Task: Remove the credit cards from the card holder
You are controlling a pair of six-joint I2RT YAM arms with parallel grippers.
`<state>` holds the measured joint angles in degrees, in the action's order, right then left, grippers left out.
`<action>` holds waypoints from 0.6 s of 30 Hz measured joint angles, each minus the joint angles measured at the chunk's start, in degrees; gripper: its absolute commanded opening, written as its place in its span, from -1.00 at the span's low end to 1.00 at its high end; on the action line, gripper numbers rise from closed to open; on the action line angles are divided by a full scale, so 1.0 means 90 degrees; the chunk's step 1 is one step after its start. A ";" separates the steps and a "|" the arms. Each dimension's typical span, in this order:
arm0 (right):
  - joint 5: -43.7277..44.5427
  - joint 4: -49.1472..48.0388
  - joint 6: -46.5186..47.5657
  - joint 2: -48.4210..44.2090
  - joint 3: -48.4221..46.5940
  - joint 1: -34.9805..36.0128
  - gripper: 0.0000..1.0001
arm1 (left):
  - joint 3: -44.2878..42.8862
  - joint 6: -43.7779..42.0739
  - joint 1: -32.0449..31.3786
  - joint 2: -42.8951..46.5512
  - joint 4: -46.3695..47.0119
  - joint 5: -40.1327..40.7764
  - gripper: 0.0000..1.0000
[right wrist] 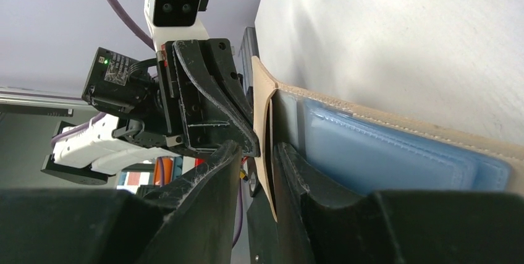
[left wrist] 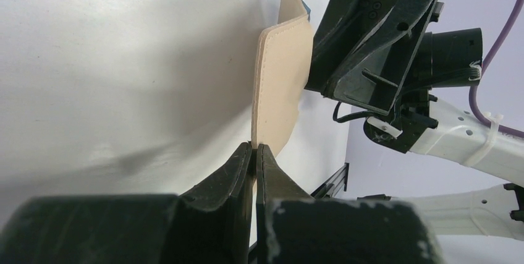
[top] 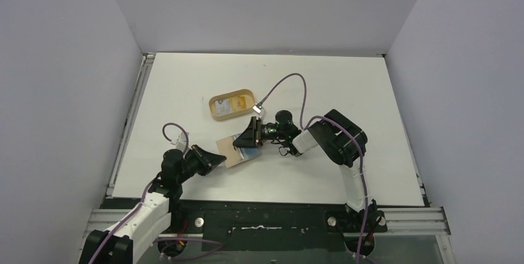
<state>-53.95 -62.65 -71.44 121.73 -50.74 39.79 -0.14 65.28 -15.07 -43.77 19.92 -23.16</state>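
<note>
Although clenched tight at the left claw (left wrist: 254,148), bites only the outer rim of the card holder (left wrist: 281,85), nearest the arm bases. Holds that tan flap raised, with the other half also held up off the tabletop (top: 321,85). Straddles the same flap with the right claw (right wrist: 256,149), jaws parted, a sliver of gap on one side, so apparently not gripping anything yet. Shows the inner pockets (right wrist: 395,153), light blue and stitched, on the other half, just beside the right claw, two cards already out. Farther back, leaves the oval tray (top: 211,106) well apart, holding the cards already taken out.

Risks from here, as a judgement:
- Could lose the flap at the left claw on any tug, given such a thin bite on a smooth edge.
- Could drag the whole card holder along instead of freeing a card, given a snug-looking pocket and no hold-down on the other half.
- Could pinch flap and card together, or pull several cards at once.
- Could clash claws, working almost tip to tip.
</note>
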 measured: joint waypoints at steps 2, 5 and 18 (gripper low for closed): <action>-0.0036 -0.0017 -0.0002 0.0000 0.0000 0.0002 -0.36 | 0.0000 0.0000 0.0024 0.0012 -0.0010 -0.0010 -1.00; -0.0085 -0.0058 -0.0029 0.0000 0.0000 0.0010 -0.32 | 0.0000 0.0000 0.0034 0.0015 -0.0019 -0.0015 -1.00; -0.0248 -0.0175 -0.0180 0.0304 0.0000 0.0185 -0.37 | 0.0000 0.0000 0.0117 0.0075 -0.0119 -0.0032 -1.00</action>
<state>-56.18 -64.23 -73.06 124.46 -50.74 41.45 -0.14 65.28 -14.02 -43.09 18.85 -23.44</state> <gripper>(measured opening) 0.300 0.010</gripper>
